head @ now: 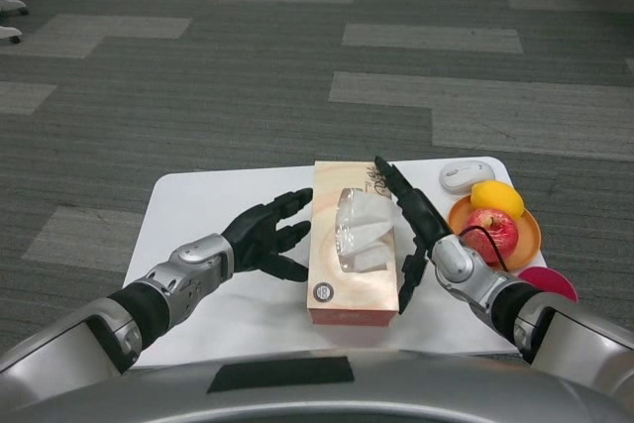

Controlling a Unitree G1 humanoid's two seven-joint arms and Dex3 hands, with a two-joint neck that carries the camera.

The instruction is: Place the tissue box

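A grey carpet floor [297, 66] with lighter rectangular patches fills the upper part of the head view. On it stands the small white rectangular table [198, 210], its bare surface showing mostly on the left.

The two silver forearms come in from the bottom corners. The left forearm [163, 289] crosses the table's near left part; the right forearm [485, 284] comes over the near right edge.

The long peach-coloured cardboard tissue box [354, 245] lies flat at the middle of the table, its long side running away from the robot, with white tissue puffing out of the top slot and a round dark label at its near end.

The black left hand [267, 238] is just beside the box's left side, fingers spread apart and pointing toward it; the fingertips reach the box's edge, though real contact cannot be made out. The black right hand [411, 220] lies along the box's right side, fingers stretched out and apart, one long finger pointing toward the far end and others hanging down by the near right wall. Neither hand is clamped on the box.

Right of the box, close behind the right hand, sits a round orange plate [530, 245] holding a red apple [492, 233] and a yellow lemon [497, 197]. A magenta round object [550, 282] shows partly by the plate's near edge. A white computer mouse [466, 176] lies at the far right corner.
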